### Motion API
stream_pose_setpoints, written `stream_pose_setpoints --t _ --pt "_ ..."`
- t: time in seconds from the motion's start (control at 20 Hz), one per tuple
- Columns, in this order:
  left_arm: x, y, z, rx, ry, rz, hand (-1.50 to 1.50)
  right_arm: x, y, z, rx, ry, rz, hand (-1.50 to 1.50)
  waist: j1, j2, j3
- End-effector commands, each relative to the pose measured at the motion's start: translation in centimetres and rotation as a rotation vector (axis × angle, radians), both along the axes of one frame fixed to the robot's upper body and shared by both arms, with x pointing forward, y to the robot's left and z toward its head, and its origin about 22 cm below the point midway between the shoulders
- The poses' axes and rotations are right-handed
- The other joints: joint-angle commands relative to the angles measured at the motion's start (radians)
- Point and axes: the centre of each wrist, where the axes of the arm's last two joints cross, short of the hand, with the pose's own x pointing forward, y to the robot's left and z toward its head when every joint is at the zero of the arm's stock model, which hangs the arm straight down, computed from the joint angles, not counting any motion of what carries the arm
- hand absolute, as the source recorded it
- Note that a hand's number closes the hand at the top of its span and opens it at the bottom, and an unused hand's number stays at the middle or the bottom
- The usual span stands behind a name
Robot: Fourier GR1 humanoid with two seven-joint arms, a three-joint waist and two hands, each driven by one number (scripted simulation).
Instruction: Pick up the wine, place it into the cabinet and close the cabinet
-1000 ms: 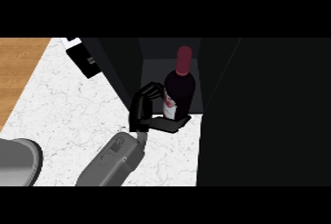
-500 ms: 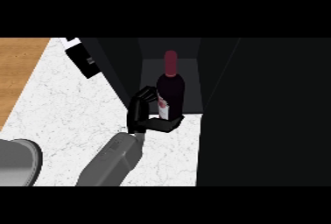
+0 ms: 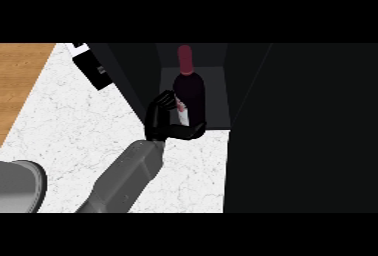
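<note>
The wine bottle (image 3: 193, 90) is dark with a red neck and a pale label. It is held at the mouth of the open cabinet's grey inner compartment (image 3: 215, 75), near the compartment's front edge. My left hand (image 3: 158, 121) is shut on the bottle's lower body: the fingers lie along its left side and the thumb (image 3: 186, 132) curls round its near side. The grey forearm (image 3: 125, 175) comes in from the lower left. The hand hides the bottle's base. My right hand shows nowhere.
A tall dark cabinet door panel (image 3: 303, 125) fills the right side. Another dark panel (image 3: 129, 75) flanks the opening on the left. The white marble counter (image 3: 74, 130) spreads to the left, beside a wooden strip (image 3: 18, 85). A grey rounded shape (image 3: 18, 185) sits at the lower-left edge.
The left hand has carried the bottle up the view and deeper into the cabinet opening. The bottle is now held straighter, and the arm has stretched after it.
</note>
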Motion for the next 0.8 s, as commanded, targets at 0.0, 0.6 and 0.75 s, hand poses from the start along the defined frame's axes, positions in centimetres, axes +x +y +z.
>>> stream_pose_setpoints --t 0.0,0.6,0.75 --pt "0.5 -0.6 0.0 0.004 0.006 0.01 1.5 -0.6 0.8 -0.2 0.004 0.009 0.004 -1.5 -0.011 0.001 0.0" --pt "3.6 -0.4 2.4 -0.052 -0.008 -0.03 1.5 0.3 0.5 -0.6 0.019 0.01 -0.01 -1.5 0.003 -0.001 0.0" --pt "4.3 -0.9 3.3 -0.035 0.019 -0.015 1.5 0.3 1.1 -1.0 0.003 0.003 0.018 -1.5 -0.023 0.006 0.0"
